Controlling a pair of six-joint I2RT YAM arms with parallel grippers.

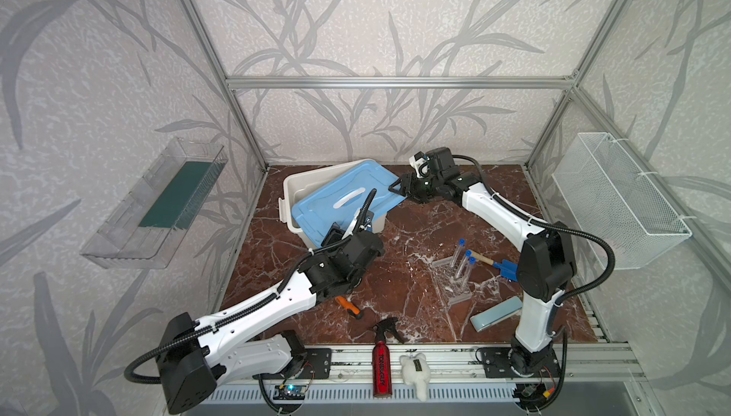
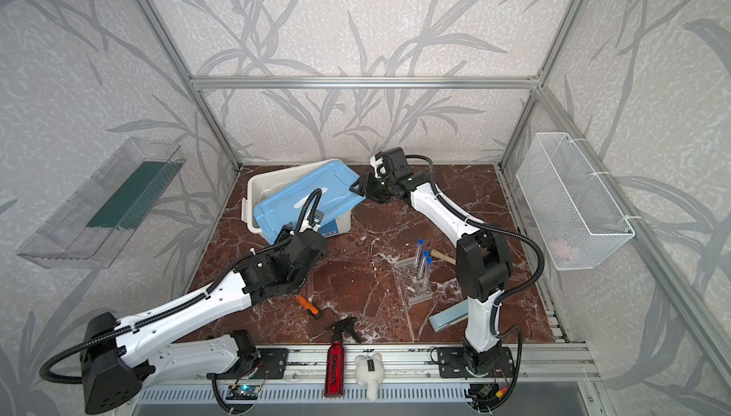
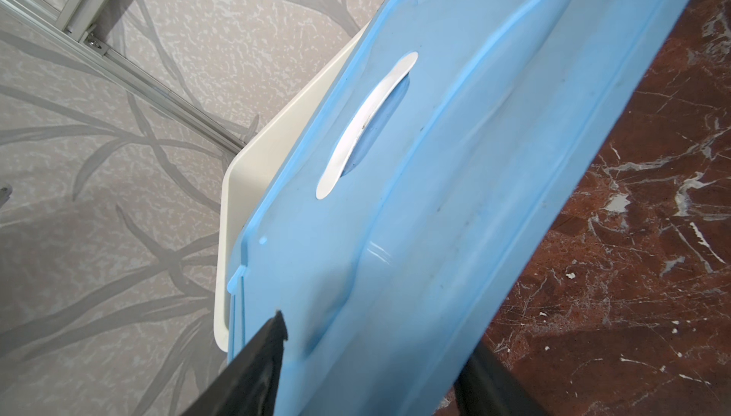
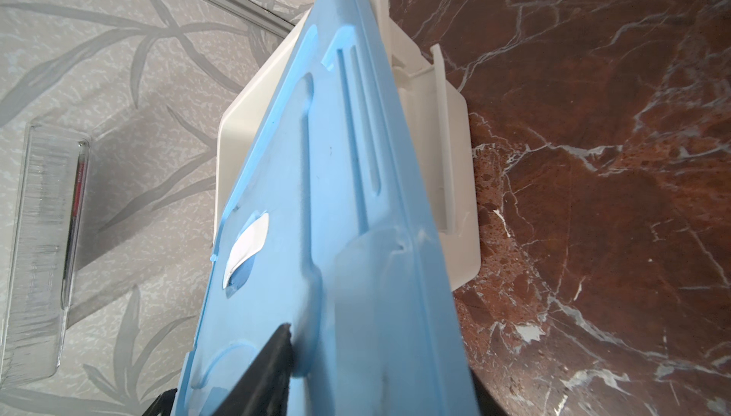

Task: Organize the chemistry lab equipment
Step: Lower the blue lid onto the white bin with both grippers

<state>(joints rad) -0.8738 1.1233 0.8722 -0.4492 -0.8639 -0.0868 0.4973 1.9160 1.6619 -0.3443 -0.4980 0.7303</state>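
The chemistry lab equipment stands well clear of both arms: three blue-capped tubes (image 1: 463, 260) upright in the clear plastic tube rack (image 1: 453, 281) on the right half of the marble table (image 1: 399, 275). The left gripper (image 3: 368, 370) sits at the near edge of the blue lid (image 1: 343, 200), one black finger (image 3: 261, 358) above the lid and the other below, spread with a gap, so the lid lies between them unclamped. The right gripper (image 4: 379, 378) straddles the lid's far right corner, jaws on either face; whether they press it I cannot tell. The lid lies askew and tilted across the white bin (image 1: 294, 188) at the back left. Nearer the front lie an orange-handled screwdriver (image 1: 348, 306) and a red spray bottle (image 1: 381, 362).
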